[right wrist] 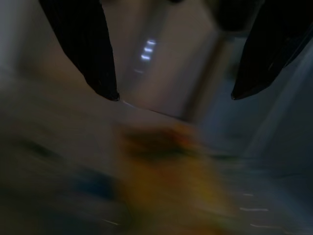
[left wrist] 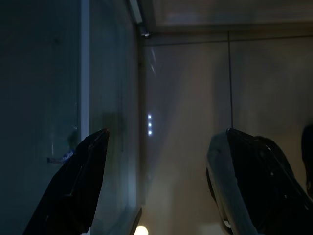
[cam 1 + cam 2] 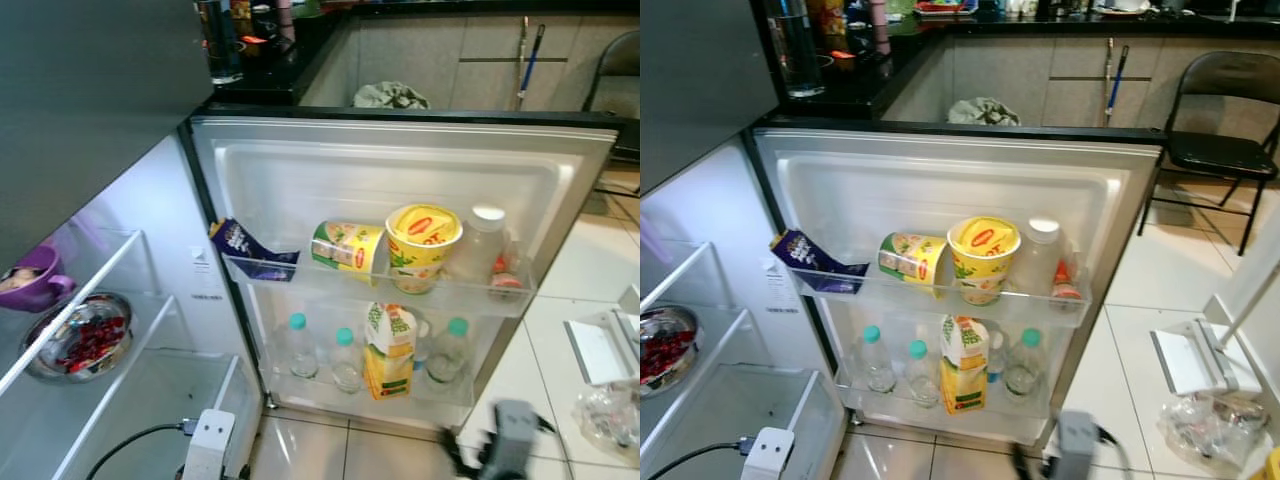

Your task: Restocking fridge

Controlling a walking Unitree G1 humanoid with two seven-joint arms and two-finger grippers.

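Below the open fridge door [image 3: 400, 170], whose shelves hold yellow tubs [image 3: 423, 245], bottles [image 3: 299, 345] and a carton [image 3: 388, 350], we hang both grippers, left [image 2: 156, 186] and right [image 1: 171, 93], released and empty.

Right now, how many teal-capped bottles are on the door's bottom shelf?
3: one at the left, one beside it, one right of the carton. More may hide behind the carton.

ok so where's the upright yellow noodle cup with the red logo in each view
Left eye view: yellow noodle cup with the red logo, upper door shelf, right of centre.
Right eye view: same cup, upper door shelf, near the middle.
Left wrist view: dark floor and a fridge edge; no cup.
Right wrist view: a blurred yellow patch, too smeared to identify.
Shared landmark in both eye views: the white-capped clear bottle just to the cup's right.
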